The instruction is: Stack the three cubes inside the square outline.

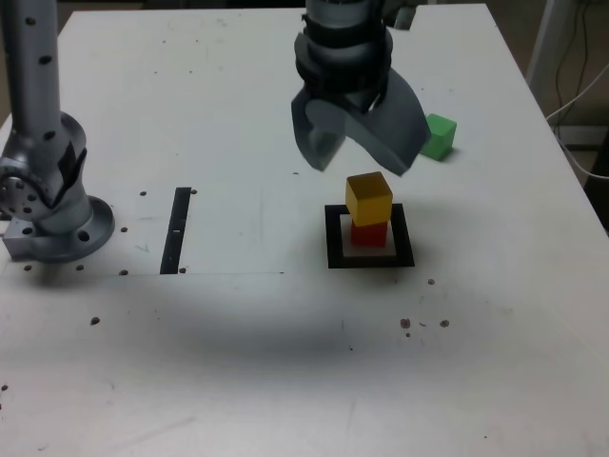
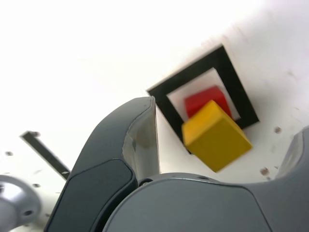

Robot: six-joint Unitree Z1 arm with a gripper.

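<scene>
- Exterior view, with 12 o'clock toward the far table edge: we find the red cube [image 1: 369, 235] inside the square outline [image 1: 335, 248], with the yellow cube [image 1: 369, 199] on top.
- We note that the yellow cube sits turned relative to the red one; we cannot confirm how well it is centred.
- We see the gripper [image 1: 360, 169] released, fingers spread, holding nothing. We judge the second placement complete and clearance from the stack to be the step in hand.
- We locate the green cube [image 1: 440, 138] on the table [image 1: 238, 381] at 1 o'clock from the outline, beyond the stack. Next, we should raise the gripper clear, traverse toward 1 o'clock and align the fingers with the green cube's faces.
- Edges and room: we have open tabletop from 5 to 7 o'clock of the outline.
- At 9 o'clock, we have the flat black strip [image 1: 176, 228], then the arm base [image 1: 71, 233].
- The side edge of the table slants past at 3 o'clock; we should keep wide finger swings inside it.
- The far edge lies at 12 o'clock, well beyond the stack.
</scene>
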